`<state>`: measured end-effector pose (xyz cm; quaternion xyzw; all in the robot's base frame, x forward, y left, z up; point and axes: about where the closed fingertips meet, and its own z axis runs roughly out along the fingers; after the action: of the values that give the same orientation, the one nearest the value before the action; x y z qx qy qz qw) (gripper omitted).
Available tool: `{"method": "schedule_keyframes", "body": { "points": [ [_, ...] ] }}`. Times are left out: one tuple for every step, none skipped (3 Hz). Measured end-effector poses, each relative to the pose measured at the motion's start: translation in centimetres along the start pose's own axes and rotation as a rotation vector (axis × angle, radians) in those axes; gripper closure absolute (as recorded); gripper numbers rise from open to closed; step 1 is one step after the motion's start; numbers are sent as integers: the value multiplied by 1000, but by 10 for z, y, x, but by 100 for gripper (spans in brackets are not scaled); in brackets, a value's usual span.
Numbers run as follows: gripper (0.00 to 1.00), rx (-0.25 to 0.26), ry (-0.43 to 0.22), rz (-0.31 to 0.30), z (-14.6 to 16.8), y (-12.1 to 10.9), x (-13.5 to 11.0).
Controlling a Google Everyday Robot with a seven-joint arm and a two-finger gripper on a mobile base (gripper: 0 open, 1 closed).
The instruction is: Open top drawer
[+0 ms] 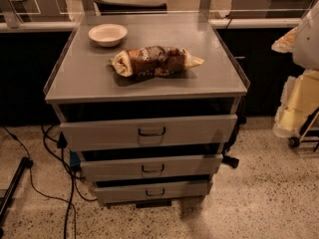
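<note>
The top drawer (99, 133) is the widest grey front of the cabinet, just under the tabletop, with a dark gap above it. Its small dark loop handle (151, 131) sits at the centre. Below it are the mid-width drawer front (109, 169) and the narrowest drawer front (119, 191), each with its own handle. My gripper is partly in view; its pale rounded part (308, 34) shows at the right edge, away from the drawers.
On the grey cabinet top (79, 86) stand a white bowl (107, 34) at the back left and a brown snack bag (154, 61) in the middle. Dark cables (50, 148) trail over the speckled floor at the left. The yellow thing (299, 108) at the right is part of my gripper.
</note>
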<state>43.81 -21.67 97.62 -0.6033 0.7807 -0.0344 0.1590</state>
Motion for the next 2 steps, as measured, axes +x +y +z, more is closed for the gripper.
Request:
{"method": "schedule_keyframes", "body": {
  "points": [
    [0, 0, 0, 0, 0, 0, 0],
    [0, 12, -36, 6, 8, 3, -1]
  ]
}}
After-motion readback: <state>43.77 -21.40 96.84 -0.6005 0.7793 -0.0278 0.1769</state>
